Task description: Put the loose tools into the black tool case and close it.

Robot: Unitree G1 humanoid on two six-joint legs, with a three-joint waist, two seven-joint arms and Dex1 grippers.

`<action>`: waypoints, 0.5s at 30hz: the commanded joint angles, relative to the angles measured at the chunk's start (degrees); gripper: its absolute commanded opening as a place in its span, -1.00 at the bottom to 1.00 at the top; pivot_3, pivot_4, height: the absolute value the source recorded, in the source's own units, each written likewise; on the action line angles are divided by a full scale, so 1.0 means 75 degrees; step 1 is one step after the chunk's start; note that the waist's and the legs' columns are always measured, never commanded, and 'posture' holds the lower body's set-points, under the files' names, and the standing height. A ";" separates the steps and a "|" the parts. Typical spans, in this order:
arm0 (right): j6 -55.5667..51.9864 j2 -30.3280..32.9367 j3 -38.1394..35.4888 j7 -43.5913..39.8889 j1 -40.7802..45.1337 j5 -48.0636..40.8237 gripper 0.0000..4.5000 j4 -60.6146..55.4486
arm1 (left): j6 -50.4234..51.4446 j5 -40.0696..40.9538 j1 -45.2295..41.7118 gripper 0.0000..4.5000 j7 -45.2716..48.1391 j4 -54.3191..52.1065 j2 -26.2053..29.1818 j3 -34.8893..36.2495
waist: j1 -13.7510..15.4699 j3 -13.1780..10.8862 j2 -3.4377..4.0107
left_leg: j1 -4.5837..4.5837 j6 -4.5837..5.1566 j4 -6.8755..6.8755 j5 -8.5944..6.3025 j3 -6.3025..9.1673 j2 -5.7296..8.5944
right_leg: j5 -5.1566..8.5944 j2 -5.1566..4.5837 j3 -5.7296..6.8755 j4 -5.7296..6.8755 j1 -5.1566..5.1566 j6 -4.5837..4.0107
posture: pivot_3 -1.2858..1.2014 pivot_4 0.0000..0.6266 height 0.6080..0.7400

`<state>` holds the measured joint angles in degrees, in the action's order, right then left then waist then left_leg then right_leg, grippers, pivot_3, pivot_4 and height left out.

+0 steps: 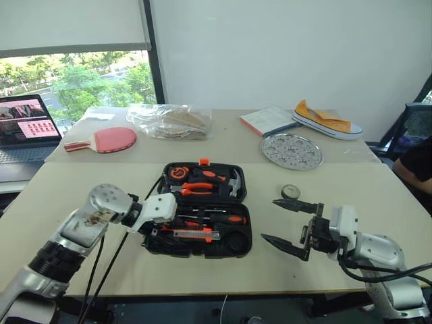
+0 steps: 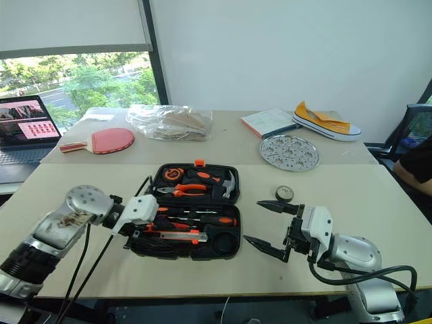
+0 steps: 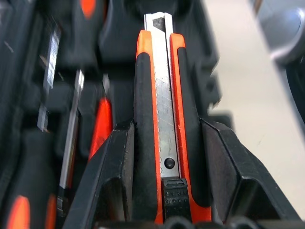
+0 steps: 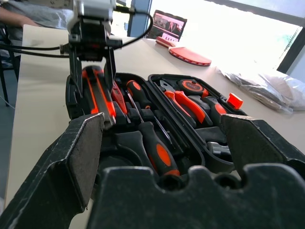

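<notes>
The black tool case (image 1: 236, 250) lies open in the middle of the near table. Pliers and a hammer sit in its far half, and screwdrivers (image 1: 223, 219) in its near half. My left gripper (image 3: 167, 126) is at the case's left end, shut on the long orange-black utility knife (image 3: 159, 95), one finger (image 3: 109, 167) on each side of the handle. The knife (image 1: 192, 234) runs along the near half of the case; I cannot tell whether it rests in a slot. A small round object (image 1: 290, 192) lies on the table right of the case. Just right of the case my right gripper (image 1: 270, 219) hovers open and empty.
On the far table are a red paddle (image 1: 108, 140), a plastic bag (image 1: 172, 121), a book (image 1: 270, 120), a yellow shoe (image 1: 327, 120) and a perforated metal disc (image 1: 291, 150). A laptop (image 1: 23, 128) stands at the far left. A person (image 1: 415, 169) sits at the right edge.
</notes>
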<state>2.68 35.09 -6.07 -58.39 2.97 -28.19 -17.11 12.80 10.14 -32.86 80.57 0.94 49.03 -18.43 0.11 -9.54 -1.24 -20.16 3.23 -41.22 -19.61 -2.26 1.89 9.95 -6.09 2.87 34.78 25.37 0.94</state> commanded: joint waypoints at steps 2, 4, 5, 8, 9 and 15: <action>0.0048 0.0036 -0.0227 0.0161 -0.0121 -0.0063 1.00 -0.0412 | -0.0350 -0.0350 -0.0241 -0.28 0.0068 0.0210 -0.0162 -0.0089 | 0.0032 0.0000 0.0000 | -0.0007 0.0017 -0.0018 -0.0010 0.0001 0.0004 | 0.0000 -0.0005 -0.0001 0.0001 -0.0001 0.0011 | 0.03 -0.52 1.00; 0.0052 0.0046 -0.0221 0.0177 -0.0147 -0.0062 1.00 -0.0424 | -0.0330 -0.0436 -0.0275 -0.28 0.0096 0.0242 -0.0271 -0.0180 | 0.0076 0.0000 0.0001 | -0.0007 0.0026 -0.0030 -0.0015 0.0001 0.0010 | 0.0001 -0.0011 -0.0002 0.0002 -0.0007 0.0023 | 0.03 -0.52 1.00; 0.0057 0.0052 -0.0214 0.0184 -0.0151 -0.0060 1.00 -0.0422 | -0.0269 -0.0439 -0.0276 -0.28 0.0120 0.0225 -0.0325 -0.0208 | 0.0084 0.0000 0.0001 | -0.0008 0.0034 -0.0047 -0.0020 0.0001 0.0011 | 0.0002 -0.0013 -0.0002 0.0004 -0.0012 0.0028 | 0.03 -0.52 1.00; 0.0068 0.0062 -0.0199 0.0196 -0.0131 -0.0056 1.00 -0.0399 | 0.0001 -0.0376 -0.0221 -0.28 0.0202 0.0054 -0.0404 -0.0248 | 0.0088 0.0000 0.0001 | -0.0008 0.0049 -0.0065 -0.0029 0.0001 0.0017 | 0.0002 -0.0019 -0.0008 0.0007 -0.0022 0.0043 | 0.03 -0.52 1.00; 0.0072 0.0061 -0.0192 0.0194 -0.0103 -0.0050 1.00 -0.0374 | 0.0172 -0.0323 -0.0166 -0.28 0.0217 -0.0081 -0.0426 -0.0262 | 0.0088 0.0000 0.0001 | -0.0007 0.0052 -0.0068 -0.0030 0.0001 0.0021 | 0.0001 -0.0023 -0.0010 0.0007 -0.0025 0.0049 | 0.03 -0.52 1.00; 0.0118 0.0025 -0.0131 0.0174 -0.0020 0.0000 1.00 -0.0264 | 0.0869 -0.0423 0.0021 -0.28 -0.0068 -0.0447 -0.0506 -0.0246 | 0.0107 0.0002 0.0004 | -0.0007 0.0055 -0.0071 -0.0032 0.0004 0.0028 | 0.0004 -0.0029 -0.0011 0.0008 -0.0028 0.0059 | 0.03 -0.52 1.00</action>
<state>2.68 35.09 -6.03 -57.27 2.06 -27.97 -18.31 17.86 7.15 -33.65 80.33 -1.07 45.94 -19.00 0.91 -9.53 -1.22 -20.21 3.64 -41.76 -19.85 -2.24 2.11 9.98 -6.32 2.78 34.84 25.16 1.39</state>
